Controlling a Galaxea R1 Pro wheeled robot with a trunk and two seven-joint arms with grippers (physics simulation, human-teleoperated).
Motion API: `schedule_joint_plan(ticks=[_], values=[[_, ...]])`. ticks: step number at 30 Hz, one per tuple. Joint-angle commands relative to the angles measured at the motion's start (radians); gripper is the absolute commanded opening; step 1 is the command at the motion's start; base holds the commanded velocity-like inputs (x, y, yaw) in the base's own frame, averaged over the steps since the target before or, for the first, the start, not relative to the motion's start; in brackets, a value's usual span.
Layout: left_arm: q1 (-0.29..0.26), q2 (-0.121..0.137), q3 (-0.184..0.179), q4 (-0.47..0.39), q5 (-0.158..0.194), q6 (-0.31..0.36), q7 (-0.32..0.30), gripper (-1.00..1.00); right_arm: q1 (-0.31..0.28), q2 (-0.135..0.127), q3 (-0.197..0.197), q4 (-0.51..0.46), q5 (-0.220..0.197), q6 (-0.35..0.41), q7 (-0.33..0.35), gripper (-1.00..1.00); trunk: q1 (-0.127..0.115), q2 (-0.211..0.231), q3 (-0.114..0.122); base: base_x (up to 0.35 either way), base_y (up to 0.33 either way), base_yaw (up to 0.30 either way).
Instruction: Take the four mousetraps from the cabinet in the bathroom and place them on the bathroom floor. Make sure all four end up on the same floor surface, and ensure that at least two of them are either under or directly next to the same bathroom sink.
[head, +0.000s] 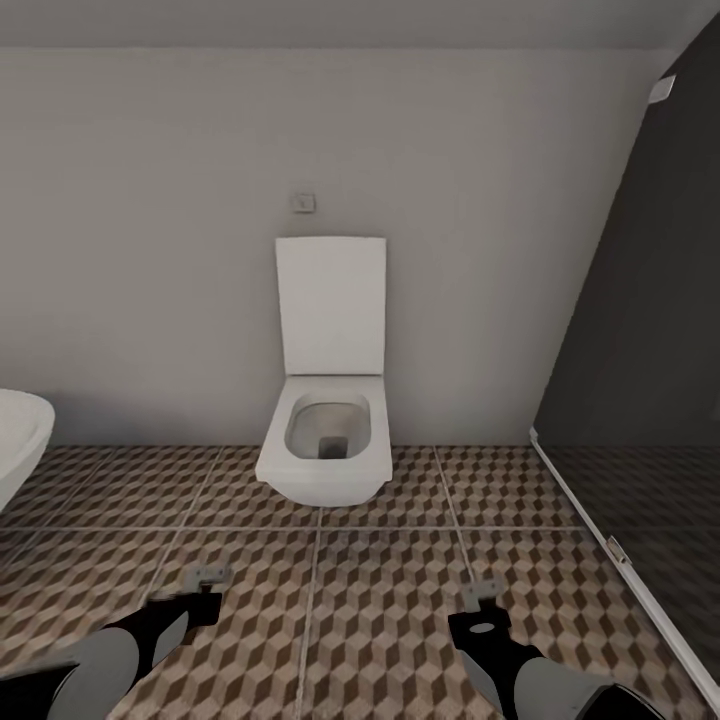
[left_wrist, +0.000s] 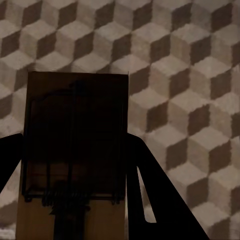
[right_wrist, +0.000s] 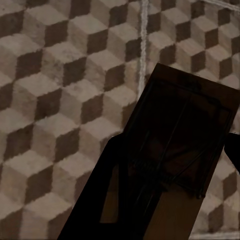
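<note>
Cube-patterned bathroom floor (head: 400, 560) runs to the far wall, white toilet (head: 325, 440) centred against it. Near left, left gripper (head: 205, 590) clenched on a mousetrap (left_wrist: 75, 145); near right, right gripper (head: 483, 610) clenched on a second mousetrap (right_wrist: 185, 135), both above the tiles.

Bathroom floor (head: 380, 600): brown, beige and white cube-pattern tiles, pale grout lines. Toilet (head: 325, 440): plain white, grey shading in bowl. Wall (head: 150, 250): uniform pale grey. Partition (head: 650, 330) at right: dark charcoal, white lower trim. Mousetraps (left_wrist: 75, 150) (right_wrist: 185, 145): tan-brown boards, dark wire parts, in shadow. Left gripper (head: 205, 592), right gripper (head: 482, 605): black fingers.
</note>
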Motion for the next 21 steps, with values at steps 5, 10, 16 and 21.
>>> schedule_joint_plan(ticks=[5,10,16,21], values=[[-0.001,0.0,0.009,-0.001,-0.013,0.002,-0.004,-1.0,0.0,0.0,0.009,0.0,-0.009,0.0,-0.003,-1.0,0.002,-0.002,-0.02,0.0,0.0,0.0],[-0.001,0.0,0.009,-0.001,-0.013,-0.001,-0.004,-1.0,0.0,0.0,0.009,0.0,-0.009,0.0,-0.003,-1.0,0.004,-0.003,-0.04,0.0,0.0,0.0],[-0.001,0.0,0.01,-0.001,-0.014,-0.002,-0.004,-1.0,0.0,-0.003,0.01,-0.002,-0.006,0.0,-0.003,-1.0,0.005,-0.003,-0.047,0.0,0.0,0.0],[-0.001,-0.003,0.01,-0.005,-0.016,-0.004,-0.001,-1.0,0.0,-0.004,0.013,-0.014,-0.004,0.004,-0.009,-1.0,0.005,-0.003,-0.047,0.0,0.0,0.0]])
